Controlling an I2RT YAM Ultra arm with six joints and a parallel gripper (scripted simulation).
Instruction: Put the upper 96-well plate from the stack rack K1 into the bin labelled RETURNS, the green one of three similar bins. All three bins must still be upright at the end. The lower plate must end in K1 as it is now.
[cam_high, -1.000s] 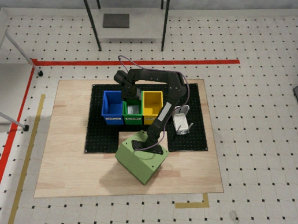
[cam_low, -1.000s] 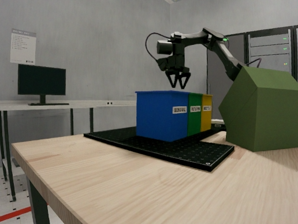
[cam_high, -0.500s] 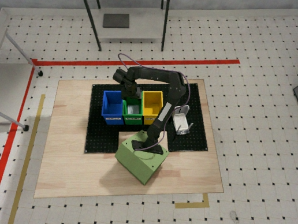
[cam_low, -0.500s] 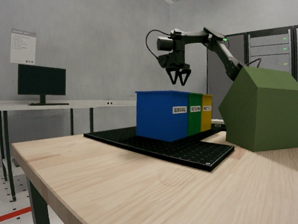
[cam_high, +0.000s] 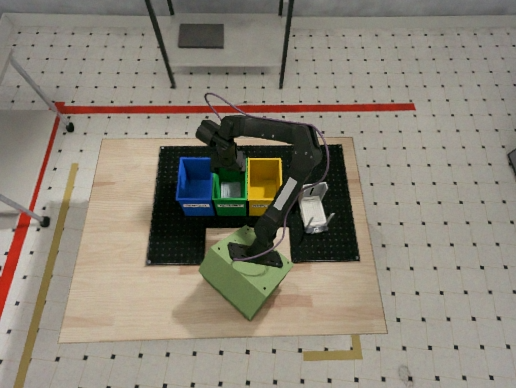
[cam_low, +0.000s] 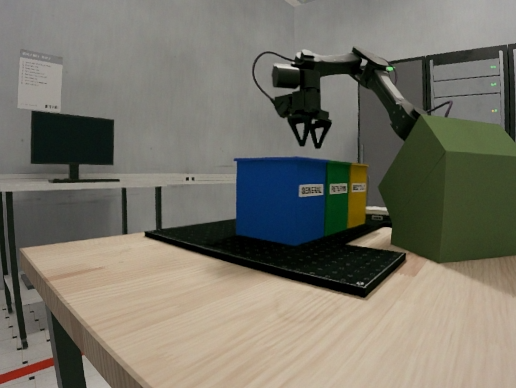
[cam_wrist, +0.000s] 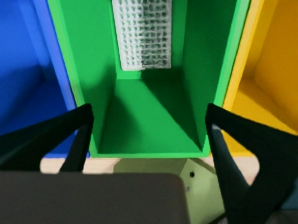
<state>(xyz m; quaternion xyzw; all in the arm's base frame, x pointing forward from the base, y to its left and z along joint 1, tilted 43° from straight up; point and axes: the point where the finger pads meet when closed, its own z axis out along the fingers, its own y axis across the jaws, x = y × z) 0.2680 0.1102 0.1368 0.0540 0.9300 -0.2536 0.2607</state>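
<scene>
This is a lab or work room. The floor has white tiles (cam_high: 440, 165) with red tape (cam_high: 235, 108) and yellow tape (cam_high: 47, 270) lines. A wooden bench (cam_low: 210, 320) stands in the middle. At 9 o'clock a desk holds a dark screen (cam_low: 72, 139), and tall computer cabinets (cam_low: 467, 85) with little green lights stand at 3 o'clock.

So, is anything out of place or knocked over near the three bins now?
Nothing stands out. The blue bin, green bin and yellow bin stand upright side by side. A well plate lies flat on the green bin's floor. The gripper hangs above, jaws open and empty.
</scene>
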